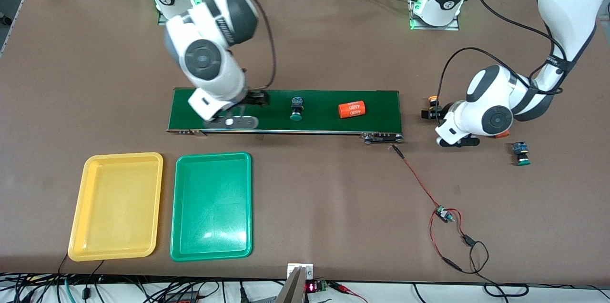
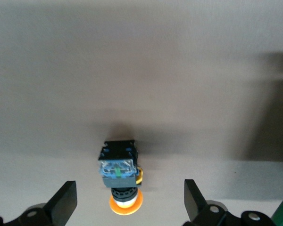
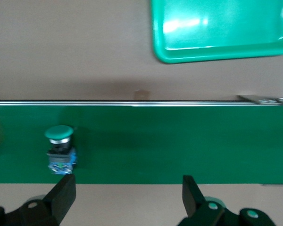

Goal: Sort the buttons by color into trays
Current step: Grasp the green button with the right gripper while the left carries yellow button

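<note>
Yellow-orange button [image 2: 122, 179] lies untouched between the left fingers [image 2: 66, 201], spread wide; right fingers [image 3: 61, 194] likewise empty.

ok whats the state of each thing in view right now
yellow tray: empty
green tray: empty
green button on belt: lying on its side
orange cylinder: lying on the belt
yellow button: on table, between the open left pincer's fingers, ungripped
green button on table: loose
left pincer: open
right pincer: open, over the belt
</note>
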You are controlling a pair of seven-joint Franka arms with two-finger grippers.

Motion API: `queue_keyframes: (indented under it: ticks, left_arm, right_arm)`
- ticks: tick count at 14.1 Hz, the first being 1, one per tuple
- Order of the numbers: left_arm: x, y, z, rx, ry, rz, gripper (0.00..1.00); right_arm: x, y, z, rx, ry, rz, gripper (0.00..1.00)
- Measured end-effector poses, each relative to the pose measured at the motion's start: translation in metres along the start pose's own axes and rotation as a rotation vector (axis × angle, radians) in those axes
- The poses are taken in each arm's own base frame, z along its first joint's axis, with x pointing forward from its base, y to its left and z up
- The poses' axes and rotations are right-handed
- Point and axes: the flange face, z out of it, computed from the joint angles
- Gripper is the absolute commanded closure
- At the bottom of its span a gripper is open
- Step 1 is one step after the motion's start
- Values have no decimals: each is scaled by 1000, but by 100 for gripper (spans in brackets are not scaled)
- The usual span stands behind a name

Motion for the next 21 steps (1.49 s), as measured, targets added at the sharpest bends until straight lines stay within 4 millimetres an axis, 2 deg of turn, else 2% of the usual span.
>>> queue_keyframes:
  ticks: [2,4,5,7,8,9,13,14,19,21]
  left_arm:
    - [-5,2,11,1,-13,7,0]
    - [-7,4,16,-5,-8,9,0]
    - [-6,3,18,-10,-2,8,5]
    - [-6,0,22,3,12,16,21]
    - [-6,-2,25,20,19,25,22]
    - [-6,-3,26,29,21,29,28]
    - [-6,-3,32,28,11,32,67]
    - [-6,-4,33,27,9,30,71]
    - [-6,-4,31,30,10,31,73]
    - [-4,-1,18,50,-1,34,73]
  right_arm:
    - [-4,-20,26,-7,1,4,0]
    - [-4,-31,49,-17,-4,-7,0]
    - [-5,-36,59,-22,-8,-14,0]
    - [-8,-46,74,-30,-13,-27,0]
    - [-9,-49,79,-31,-12,-32,0]
    - [-10,-52,84,-31,-9,-36,0]
    - [-11,-59,99,-33,-6,-45,0]
    - [-11,-60,103,-36,-10,-46,0]
    - [-11,-64,125,-50,-22,-43,2]
    - [-12,-66,131,-53,-24,-43,18]
